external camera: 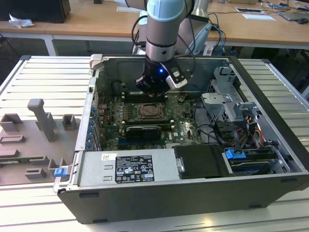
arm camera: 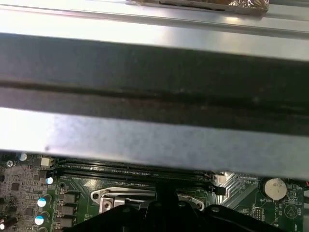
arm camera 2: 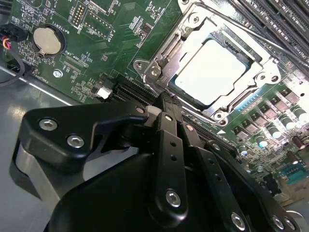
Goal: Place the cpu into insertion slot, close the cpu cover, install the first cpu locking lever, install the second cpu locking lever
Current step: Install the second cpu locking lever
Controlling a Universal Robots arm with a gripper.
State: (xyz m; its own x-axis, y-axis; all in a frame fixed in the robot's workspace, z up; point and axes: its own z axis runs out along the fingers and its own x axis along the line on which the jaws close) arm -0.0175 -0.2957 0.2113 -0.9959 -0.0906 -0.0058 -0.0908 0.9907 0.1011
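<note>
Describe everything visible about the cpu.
The cpu, a flat square chip with a pale silver-grey metal face, lies level in the insertion slot on the green motherboard. The thin silvery cpu cover frames it, its face showing through the cut-out. The black end effector hangs by one corner of the socket, apart from the chip.

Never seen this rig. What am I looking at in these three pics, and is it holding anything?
One robot arm is working inside an open computer case that lies on a slatted metal table. The exterior view is from a camera off the arm. The two wrist views come from cameras riding on the arm, looking past its black gripper.

In the second wrist view, the cpu, a pale silver square, already sits in the insertion slot, with the silvery cpu cover framing it. The gripper's fingers are together, holding nothing, with the tip at the socket's edge. A round coin battery sits on the green motherboard. Grey plastic fixtures stand on the table at the exterior view's left.
</note>
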